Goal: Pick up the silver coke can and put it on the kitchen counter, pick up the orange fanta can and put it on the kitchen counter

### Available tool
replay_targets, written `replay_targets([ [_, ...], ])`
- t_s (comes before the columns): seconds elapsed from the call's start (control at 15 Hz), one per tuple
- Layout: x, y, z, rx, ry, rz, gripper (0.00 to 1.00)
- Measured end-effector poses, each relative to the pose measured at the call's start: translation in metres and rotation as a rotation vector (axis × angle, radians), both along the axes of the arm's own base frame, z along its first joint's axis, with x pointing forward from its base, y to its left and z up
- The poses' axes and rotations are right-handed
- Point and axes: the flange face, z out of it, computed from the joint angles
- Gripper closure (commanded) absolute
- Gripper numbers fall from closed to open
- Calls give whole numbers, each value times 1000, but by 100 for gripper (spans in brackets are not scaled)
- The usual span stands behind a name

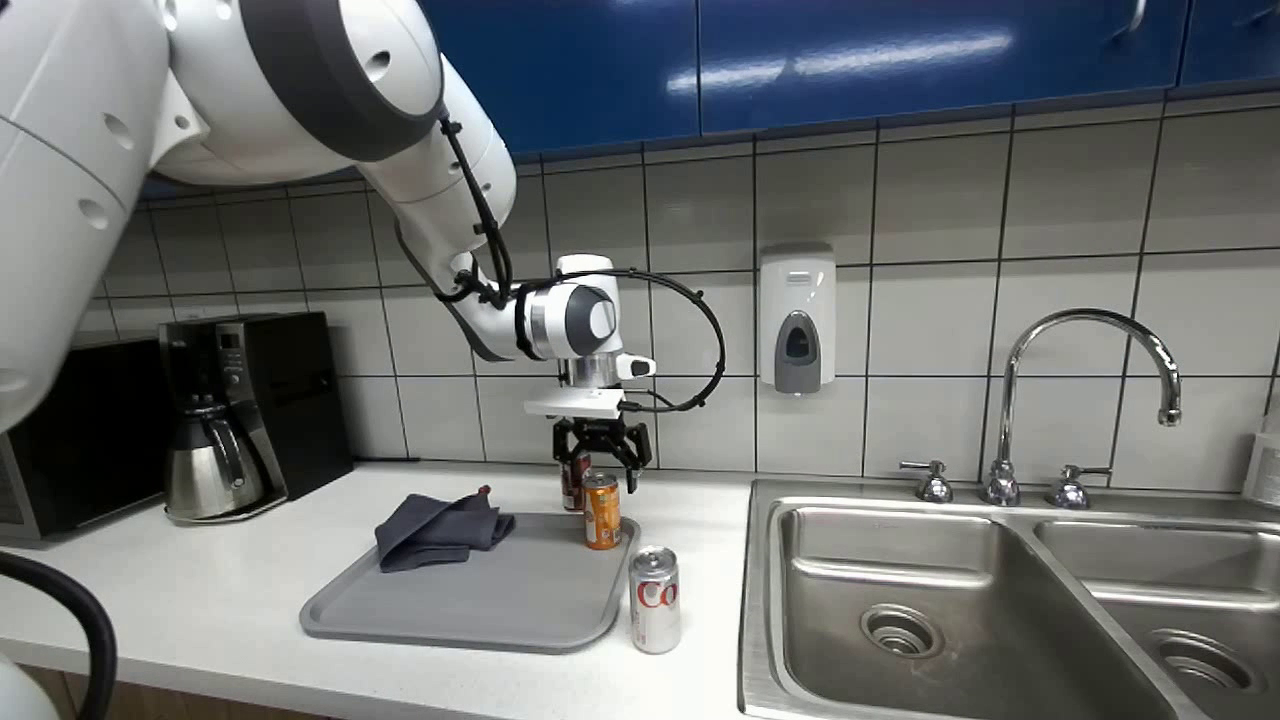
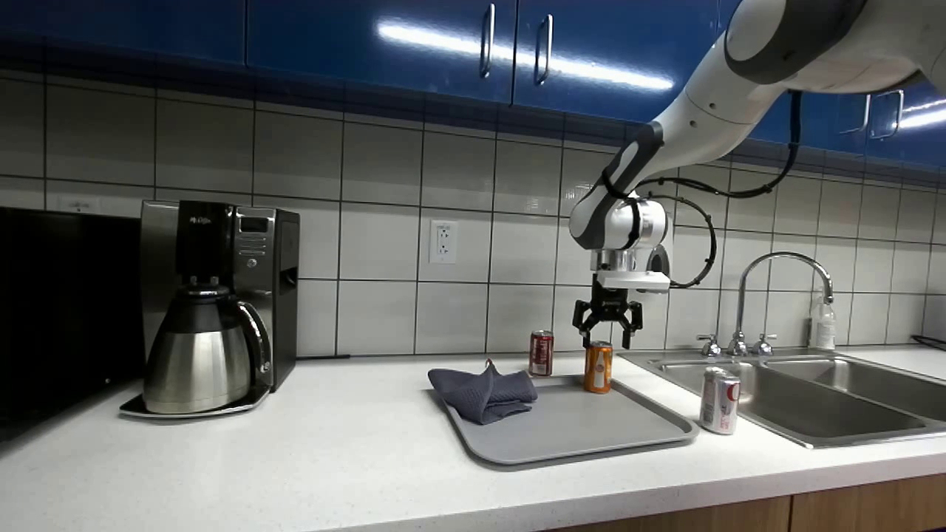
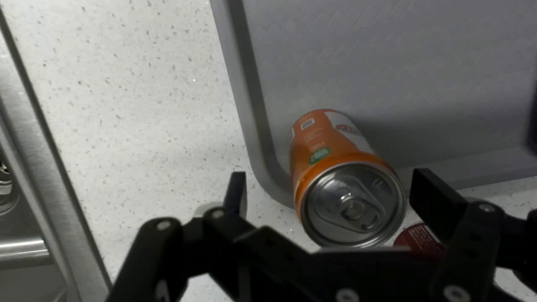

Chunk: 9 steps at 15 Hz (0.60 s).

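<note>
Tool: fingers spread; grey tray, below tool: holds orange can, upright, near tool's fingertips, and dark cloth, lapping its rim farther from tool; silver can: stands on worktop outside tray, lower than tool

A rumpled dark grey cloth lies over one corner of a grey rectangular tray; a small dark red metal can stands just beyond it. Over by the white-tiled wall I see a black-and-steel coffee maker with a silver carafe, a white soap dispenser and, higher up, glossy blue cabinets.
</note>
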Motion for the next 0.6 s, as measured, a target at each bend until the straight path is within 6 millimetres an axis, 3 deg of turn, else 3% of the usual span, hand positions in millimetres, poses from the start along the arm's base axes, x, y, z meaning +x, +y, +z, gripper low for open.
replay_targets([
  [0.6,13,6,-18,-1,9,9,0],
])
